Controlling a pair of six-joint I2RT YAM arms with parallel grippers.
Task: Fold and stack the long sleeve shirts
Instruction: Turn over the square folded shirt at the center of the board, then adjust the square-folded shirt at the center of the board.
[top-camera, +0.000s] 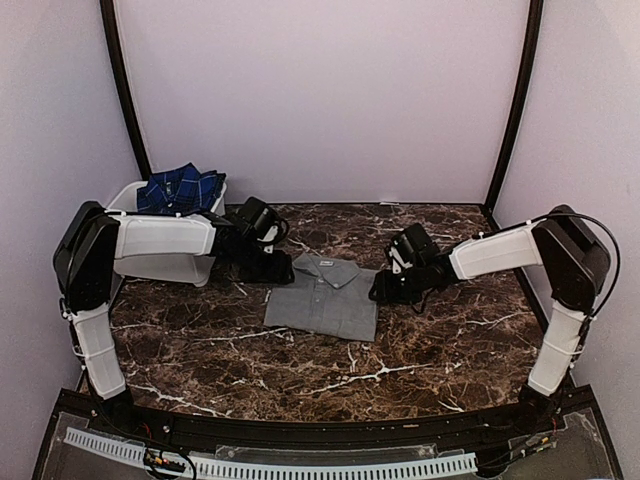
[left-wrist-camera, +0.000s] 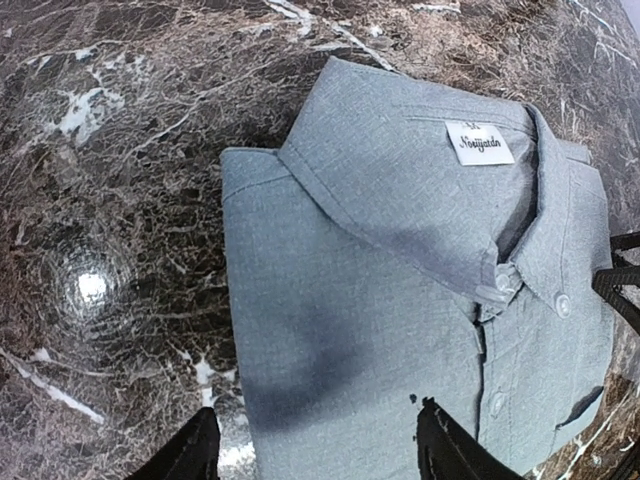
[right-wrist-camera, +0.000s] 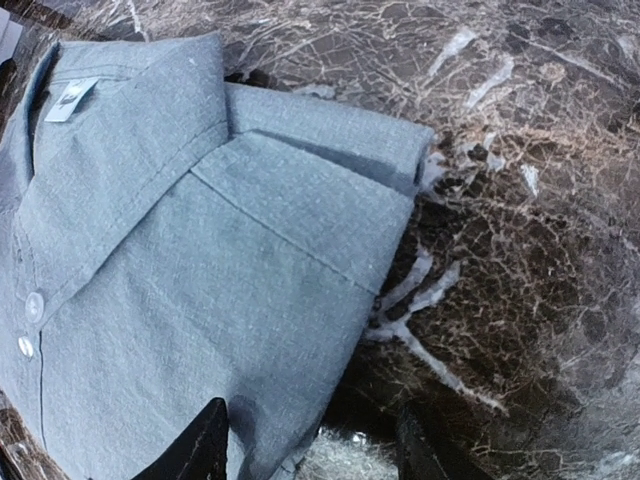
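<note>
The grey shirt (top-camera: 325, 295) lies folded on the marble table, collar toward the back. It fills the left wrist view (left-wrist-camera: 420, 290), label and buttons showing, and the right wrist view (right-wrist-camera: 180, 270). The plaid shirt (top-camera: 180, 188) lies bundled in the white tub (top-camera: 130, 200) at back left. My left gripper (top-camera: 272, 268) is open over the grey shirt's left shoulder edge, its jaws straddling that edge (left-wrist-camera: 315, 445). My right gripper (top-camera: 383, 290) is open over the shirt's right edge, one jaw above cloth and one above table (right-wrist-camera: 310, 445). Neither holds anything.
The dark marble table (top-camera: 430, 345) stretches in front of and beside the shirt. Purple walls and black corner posts enclose the back and sides. The left arm's forearm crosses in front of the tub.
</note>
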